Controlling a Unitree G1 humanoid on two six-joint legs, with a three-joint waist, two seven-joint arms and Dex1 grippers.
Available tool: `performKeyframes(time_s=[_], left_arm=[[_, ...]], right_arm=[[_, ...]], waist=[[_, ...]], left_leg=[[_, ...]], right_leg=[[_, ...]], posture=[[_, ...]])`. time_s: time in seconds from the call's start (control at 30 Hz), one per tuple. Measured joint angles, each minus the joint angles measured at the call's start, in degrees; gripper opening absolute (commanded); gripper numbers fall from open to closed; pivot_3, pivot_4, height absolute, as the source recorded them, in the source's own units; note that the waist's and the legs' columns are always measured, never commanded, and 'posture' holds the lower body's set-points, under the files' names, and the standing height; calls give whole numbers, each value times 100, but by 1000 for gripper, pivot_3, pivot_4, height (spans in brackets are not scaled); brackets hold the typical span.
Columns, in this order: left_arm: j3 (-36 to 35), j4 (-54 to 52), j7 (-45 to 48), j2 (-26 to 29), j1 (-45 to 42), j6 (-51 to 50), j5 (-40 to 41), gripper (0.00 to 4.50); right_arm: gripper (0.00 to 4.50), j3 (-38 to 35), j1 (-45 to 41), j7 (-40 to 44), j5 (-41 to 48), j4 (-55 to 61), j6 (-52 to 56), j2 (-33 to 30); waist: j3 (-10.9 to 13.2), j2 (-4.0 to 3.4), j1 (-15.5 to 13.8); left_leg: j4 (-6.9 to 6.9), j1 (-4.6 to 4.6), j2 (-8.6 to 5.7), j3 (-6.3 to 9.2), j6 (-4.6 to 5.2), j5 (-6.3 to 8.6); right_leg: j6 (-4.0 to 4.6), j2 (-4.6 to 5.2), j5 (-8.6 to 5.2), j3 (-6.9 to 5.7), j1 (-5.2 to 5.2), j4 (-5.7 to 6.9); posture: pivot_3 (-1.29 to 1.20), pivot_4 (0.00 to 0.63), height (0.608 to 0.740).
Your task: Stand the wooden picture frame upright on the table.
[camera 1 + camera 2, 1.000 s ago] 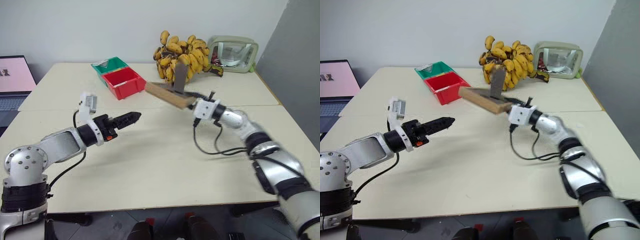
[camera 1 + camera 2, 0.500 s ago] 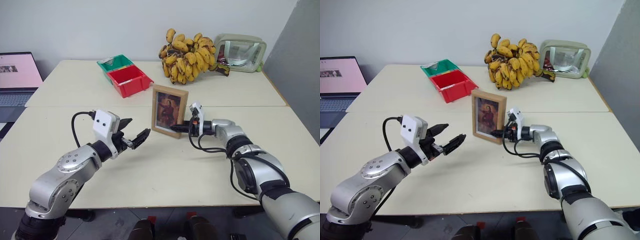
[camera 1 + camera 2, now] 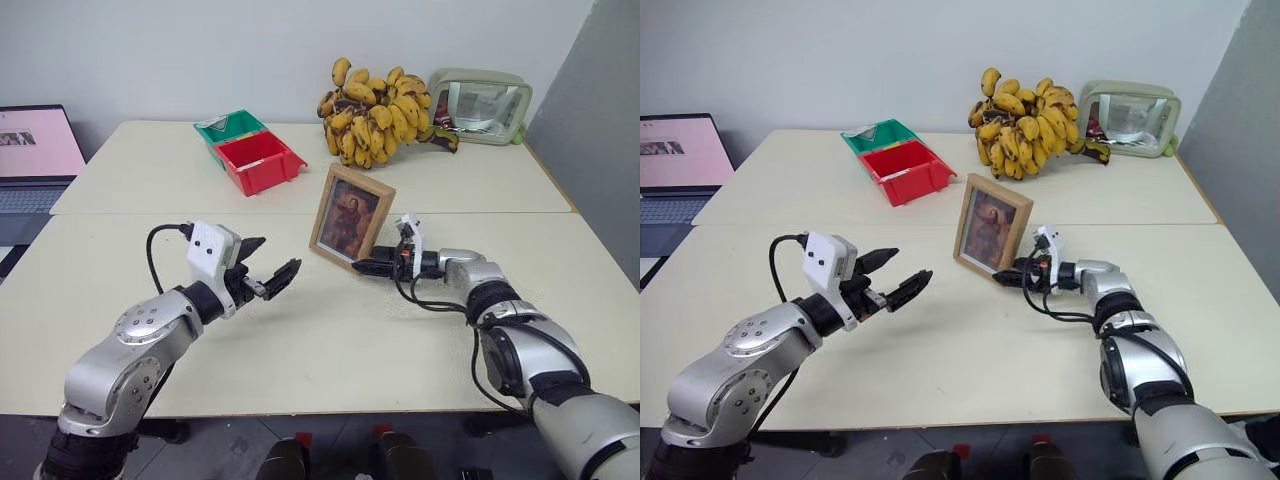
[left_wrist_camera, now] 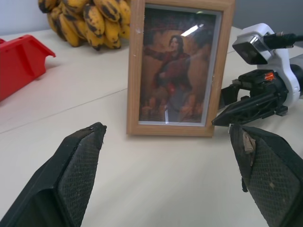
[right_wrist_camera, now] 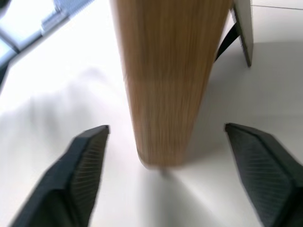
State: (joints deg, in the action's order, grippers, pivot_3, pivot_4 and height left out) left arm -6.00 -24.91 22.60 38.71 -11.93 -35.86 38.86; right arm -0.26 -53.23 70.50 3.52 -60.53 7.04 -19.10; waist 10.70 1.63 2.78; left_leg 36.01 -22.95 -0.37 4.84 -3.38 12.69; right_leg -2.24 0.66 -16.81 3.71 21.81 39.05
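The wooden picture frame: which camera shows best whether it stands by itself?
The right wrist view: the wooden picture frame rests on the table, its stand behind, both fingers apart from it. The left wrist view shows its front; the head views show it leaning back.

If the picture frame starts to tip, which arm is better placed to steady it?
Probably the right. Its pincer sits open at the picture frame's lower edge, straddling the side. The left pincer is open too, but hangs farther off across bare table.
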Motion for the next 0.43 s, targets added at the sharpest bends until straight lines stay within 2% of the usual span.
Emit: performKeyframes(time_s=[0.1, 0.2, 0.3, 0.43], left_arm=[[-104, 265, 210, 138, -125, -121, 13, 4500], [-313, 651, 552, 451, -423, -331, 47, 4500], [-387, 1098, 1082, 795, -800, -385, 53, 4500], [-366, 1858, 1733, 1174, -1387, -421, 5, 4500]], right_arm=[[4469, 164, 706, 76, -86, 1160, -40, -613], [4469, 23, 1270, 39, 158, 2701, 865, -1162], [4469, -220, 1443, -80, 731, 4463, 2027, -1407], [4469, -403, 1457, -326, 1373, 5783, 3185, -1495]], waist=[[1, -2, -54], [6, -12, -26], [9, -19, 71], [9, -19, 68]], left_leg=[[3, -4, -3, 1, 2, 1], [2, 0, 4, -4, 1, 1], [-2, 4, 6, -3, 1, 1], [-3, -4, 6, 10, 1, 1]], right_leg=[[-2, 4, -1, -1, 0, 0], [-2, 3, -1, 3, 3, 7], [-1, -9, -1, 4, 6, 12], [3, -37, -2, -5, 13, 12]], posture=[[0, 150, 740], [0, 150, 740], [0, 150, 740], [0, 150, 740]])
